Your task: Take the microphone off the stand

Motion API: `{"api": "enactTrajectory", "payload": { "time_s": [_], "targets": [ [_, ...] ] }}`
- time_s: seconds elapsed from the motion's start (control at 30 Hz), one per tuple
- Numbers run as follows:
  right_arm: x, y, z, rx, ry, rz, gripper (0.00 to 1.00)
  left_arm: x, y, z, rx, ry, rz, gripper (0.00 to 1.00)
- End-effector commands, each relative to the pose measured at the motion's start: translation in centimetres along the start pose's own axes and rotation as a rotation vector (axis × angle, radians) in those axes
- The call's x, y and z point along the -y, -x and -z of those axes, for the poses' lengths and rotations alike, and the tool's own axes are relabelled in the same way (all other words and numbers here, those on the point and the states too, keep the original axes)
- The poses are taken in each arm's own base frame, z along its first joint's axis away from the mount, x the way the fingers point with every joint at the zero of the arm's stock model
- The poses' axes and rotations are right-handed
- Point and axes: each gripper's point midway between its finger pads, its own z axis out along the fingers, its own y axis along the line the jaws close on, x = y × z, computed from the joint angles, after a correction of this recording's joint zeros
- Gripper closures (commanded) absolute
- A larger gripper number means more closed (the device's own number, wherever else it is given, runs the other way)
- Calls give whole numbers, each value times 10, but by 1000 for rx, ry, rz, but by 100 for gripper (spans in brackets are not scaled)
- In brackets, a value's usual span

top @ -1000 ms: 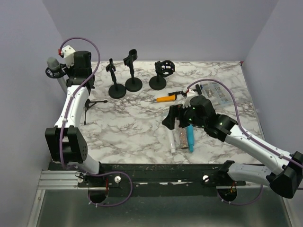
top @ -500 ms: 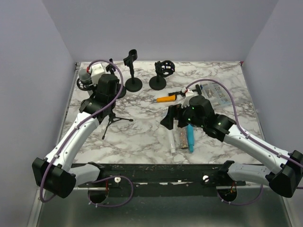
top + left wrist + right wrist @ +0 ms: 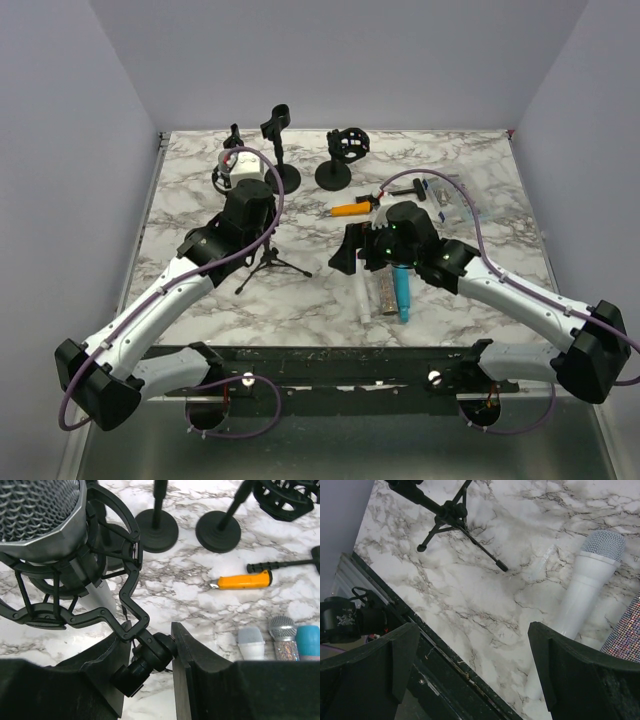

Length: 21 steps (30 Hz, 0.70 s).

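Left wrist: left pincer (image 3: 149, 649) grips the stand (image 3: 131, 672) below the microphone (image 3: 40, 515); right pincer (image 3: 472, 652) gapes wide.

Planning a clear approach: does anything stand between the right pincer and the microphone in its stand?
Nothing loose. But the left pincer, clamped on the stand, sits roughly between them, and the shock mount rings the microphone.

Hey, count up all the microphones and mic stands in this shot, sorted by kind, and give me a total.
Tripod stand: 1
Round-base stands: 3
Microphones: 4 (grey-headed microphone on the tripod stand, white microphone, glittery microphone, blue microphone)
Total: 8
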Motion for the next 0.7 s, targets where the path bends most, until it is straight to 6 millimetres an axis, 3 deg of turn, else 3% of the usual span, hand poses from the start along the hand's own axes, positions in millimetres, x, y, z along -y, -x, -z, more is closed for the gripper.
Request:
{"api": "enactTrajectory", "payload": {
  "time_s": [0.0, 0.1, 0.33, 0.63, 0.67],
  "targets": [
    [-4, 3, -5, 6, 25, -29, 0, 34, 21, 8, 52, -89, 90, 100],
    [-4, 2, -4, 8, 22, -40, 0, 40, 18, 4, 53, -77, 90, 100],
    [2, 3, 4, 33, -1, -24, 0, 32, 7, 2, 29, -33, 56, 100],
    [0, 8, 10, 47, -7, -15, 0, 4, 13, 4, 83, 80, -13, 100],
    [1, 8, 11, 50, -9, -14, 0, 4, 11, 4, 79, 77, -10, 95]
  ]
}}
